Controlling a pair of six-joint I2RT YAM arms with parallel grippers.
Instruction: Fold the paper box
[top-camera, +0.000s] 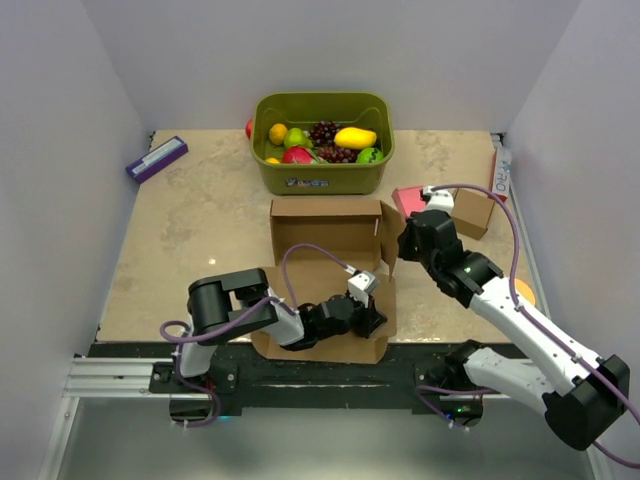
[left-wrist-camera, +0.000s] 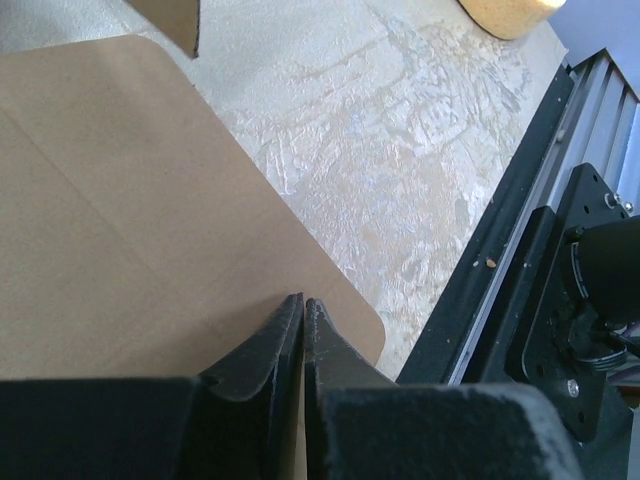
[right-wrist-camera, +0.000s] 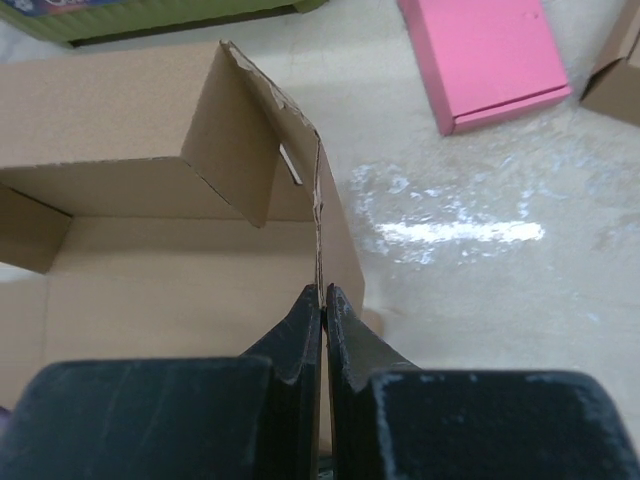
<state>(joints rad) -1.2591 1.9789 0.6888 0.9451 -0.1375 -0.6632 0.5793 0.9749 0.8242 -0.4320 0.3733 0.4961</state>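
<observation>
The right hand (right-wrist-camera: 322, 292) is clenched on the thin top edge of the side flap (top-camera: 386, 232). This flap stands up on the right side of the paper box (top-camera: 320, 215). The rest of the box lies to the left of this hand. The flap's long edge runs from the near side to the far side, straight out from the fingertips.

The left hand (left-wrist-camera: 303, 300) is squeezed almost shut, with its tips down over the flat front flap (left-wrist-camera: 120, 230), close to the flap's round corner. Both fingers show on top of the cardboard, so it does not look like a pinch. I cannot tell if it presses down.

The box sits in the middle of the surface (left-wrist-camera: 400, 150), between the two hands, with its back wall up. The right hand is the one at the standing flap, so I think that flap must tip left, into the box.

A pink block (right-wrist-camera: 485, 55) and a small cardboard box (right-wrist-camera: 615, 70) lie off to the right.
</observation>
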